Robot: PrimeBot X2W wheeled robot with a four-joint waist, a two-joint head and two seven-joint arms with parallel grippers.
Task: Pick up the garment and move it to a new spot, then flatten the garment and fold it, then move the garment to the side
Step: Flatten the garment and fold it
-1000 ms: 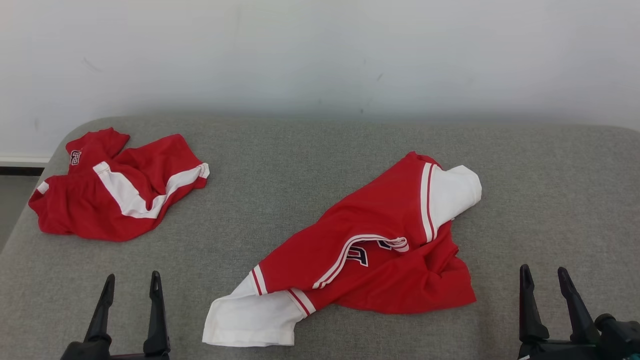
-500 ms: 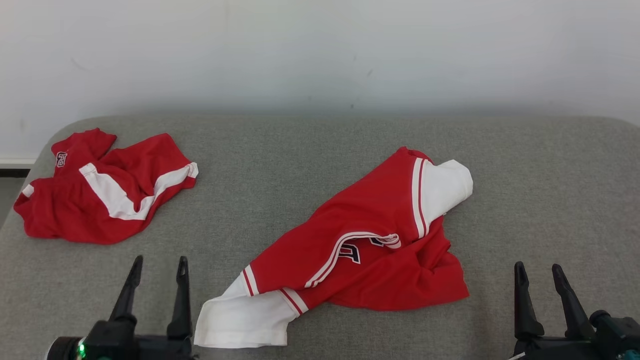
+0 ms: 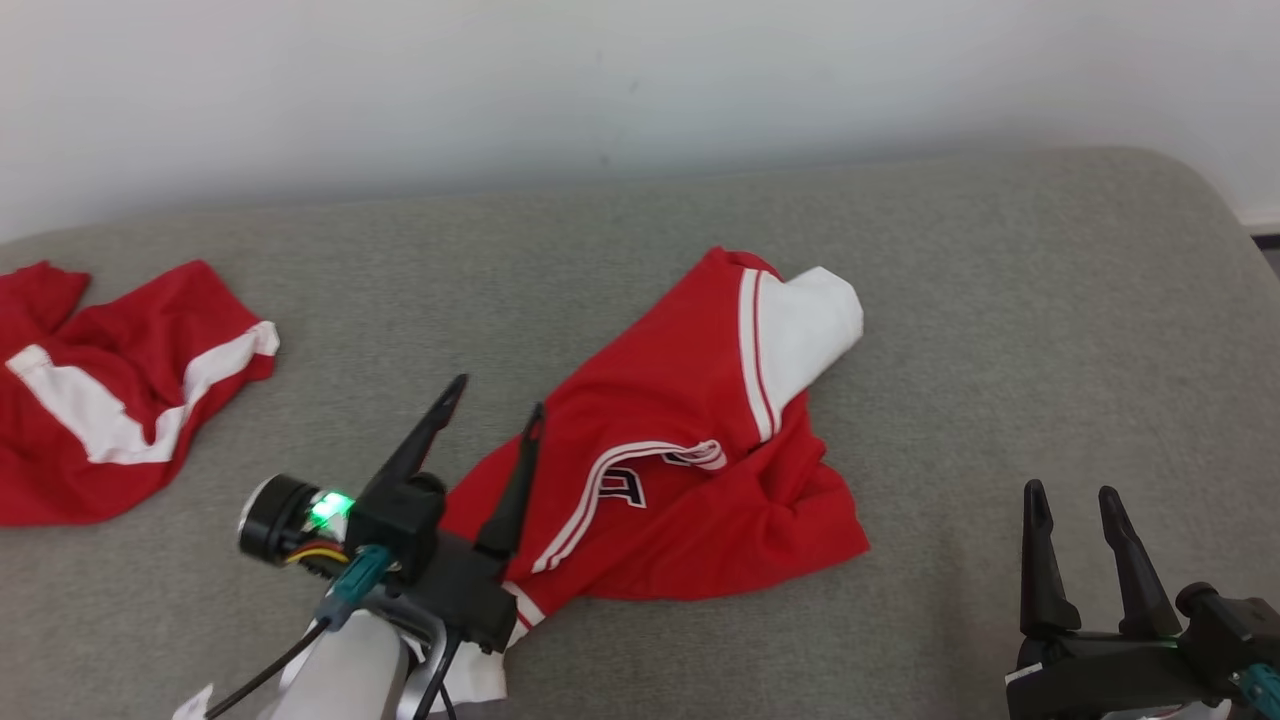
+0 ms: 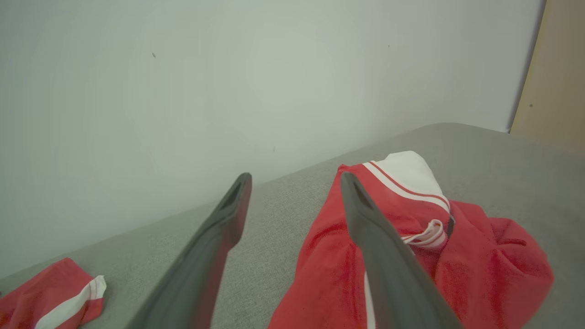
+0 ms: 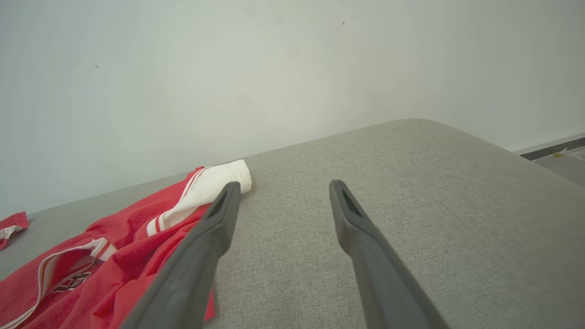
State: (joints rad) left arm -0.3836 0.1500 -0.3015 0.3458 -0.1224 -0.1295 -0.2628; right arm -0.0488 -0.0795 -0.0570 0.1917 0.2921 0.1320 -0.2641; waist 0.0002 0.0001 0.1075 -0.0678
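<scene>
Near edge, left: the pale forearm (image 3: 340,670) of the left arm is seen over the grey upholstered surface (image 3: 1000,300), with a green light lit at the wrist. Part of a white sleeve (image 3: 475,690) of the garment is covered by it.

Near edge, right: the right gripper (image 3: 1070,495) is held over bare surface, jaws spread wide with nothing between them, well apart from the cloth.

Middle: the left gripper (image 3: 497,400) is spread wide and empty. Its right finger is seen over the left edge of the red jersey (image 3: 690,480), its left finger over bare grey fabric. The cloth is not touched by it. The jersey is found crumpled at the middle of the surface, laid on a slant from near left to far right. White trim and dark lettering are shown on the chest. The second white sleeve (image 3: 812,320) is pointed far right.

Far left: red shorts (image 3: 100,400) with a white stripe are laid in a heap, well apart from the jersey and cut by the frame edge.

Beyond: a plain white wall (image 3: 640,80).
</scene>
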